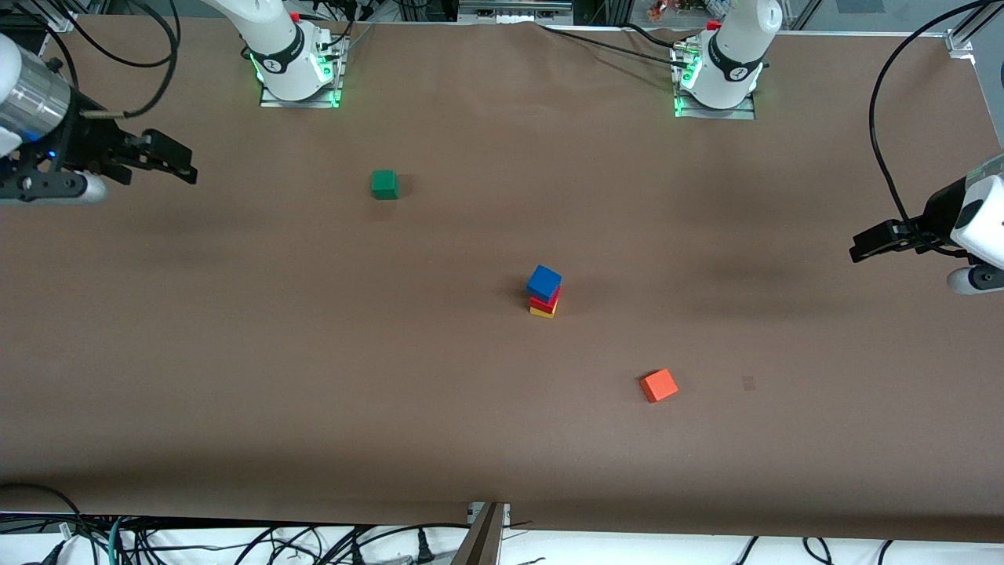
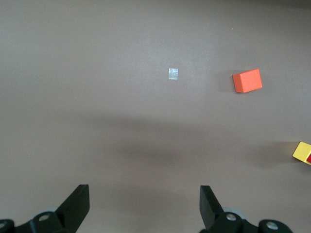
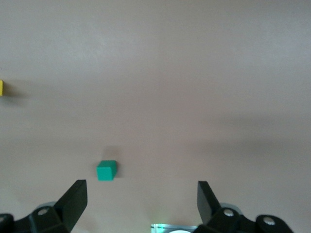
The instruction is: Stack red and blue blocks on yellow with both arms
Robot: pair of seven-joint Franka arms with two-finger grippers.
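1. Three cubes stacked mid-counter (image 1: 439, 439): blue block (image 1: 543, 280) on red block (image 1: 544, 300) on yellow cube (image 1: 542, 311). Task looks done.
2. Blue sits a bit twisted vs. the red one.
3. Blocks prob. light, stiff, matte, so not slippery; grip by two flat side faces, lift straight up.
4. Left pincer (image 1: 863, 249) spread, empty, over the counter's left-arm end; waiting.
5. Right pincer (image 1: 182, 163) spread, empty, over right-arm end.
6. Green cube (image 1: 383, 184) & orange cube (image 1: 659, 385) lie apart, untouched.
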